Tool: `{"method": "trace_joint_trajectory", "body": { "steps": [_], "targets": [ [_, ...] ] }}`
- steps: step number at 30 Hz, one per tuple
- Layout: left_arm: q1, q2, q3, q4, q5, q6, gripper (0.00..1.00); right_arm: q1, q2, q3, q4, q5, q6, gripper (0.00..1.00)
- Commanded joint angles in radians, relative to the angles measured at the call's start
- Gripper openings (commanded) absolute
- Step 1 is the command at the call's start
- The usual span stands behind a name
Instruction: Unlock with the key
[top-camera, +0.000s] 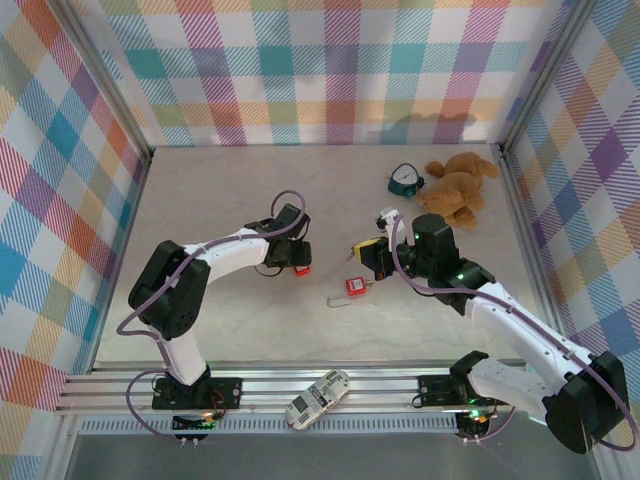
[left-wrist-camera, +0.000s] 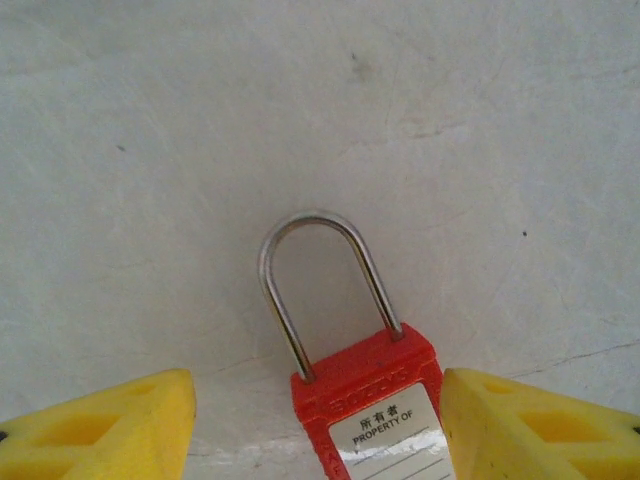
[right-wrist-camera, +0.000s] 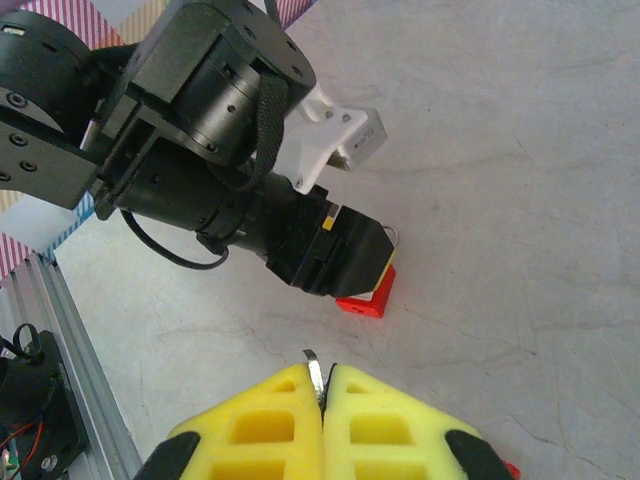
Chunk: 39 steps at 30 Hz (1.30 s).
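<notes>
Red plastic padlock (left-wrist-camera: 370, 420) sits inside our spread left gripper (left-wrist-camera: 318, 378), steel shackle (left-wrist-camera: 310, 215) pointing up-frame, while our right gripper (right-wrist-camera: 320, 375) pinches the thin metal key (right-wrist-camera: 314, 362).

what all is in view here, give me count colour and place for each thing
padlock: 1, red, steel shackle, on the table between the left fingers
second red lock: 1, red, metal hook, on the table by the right fingers
key: 1, silver sliver, likely the key, pinched in the right fingers
teddy bear: 1, brown, far right
round object: 1, teal and dark, left of the bear
device: 1, white, near rail
table: 1, pale grey
walls: plaid, three sides
left fingers: 2, yellow, apart
right fingers: 2, yellow, closed
</notes>
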Motion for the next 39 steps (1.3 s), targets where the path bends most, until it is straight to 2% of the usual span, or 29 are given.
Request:
{"method": "trace_joint_trajectory", "body": {
  "steps": [1,12,21,29,33,39],
  "targets": [
    [-0.033,0.02,-0.001,-0.026,0.033,-0.03,0.65,0.004,-0.028,-0.017,0.029,0.003,-0.013,0.03],
    [-0.044,0.073,0.021,-0.026,0.02,-0.021,0.64,0.005,-0.028,-0.023,0.031,0.001,-0.018,0.03],
    [-0.025,0.103,0.045,-0.087,-0.054,0.079,0.52,0.005,-0.032,-0.024,0.025,-0.002,-0.015,0.03],
    [0.0,0.076,0.042,-0.126,-0.064,0.147,0.52,0.004,-0.03,-0.019,0.024,-0.002,-0.013,0.03],
    [0.001,0.053,0.058,-0.14,-0.041,0.171,0.56,0.005,-0.025,-0.017,0.023,-0.003,-0.011,0.03],
    [0.002,0.063,0.12,-0.197,-0.086,0.212,0.58,0.005,-0.026,-0.016,0.024,-0.003,-0.011,0.03]
  ]
}}
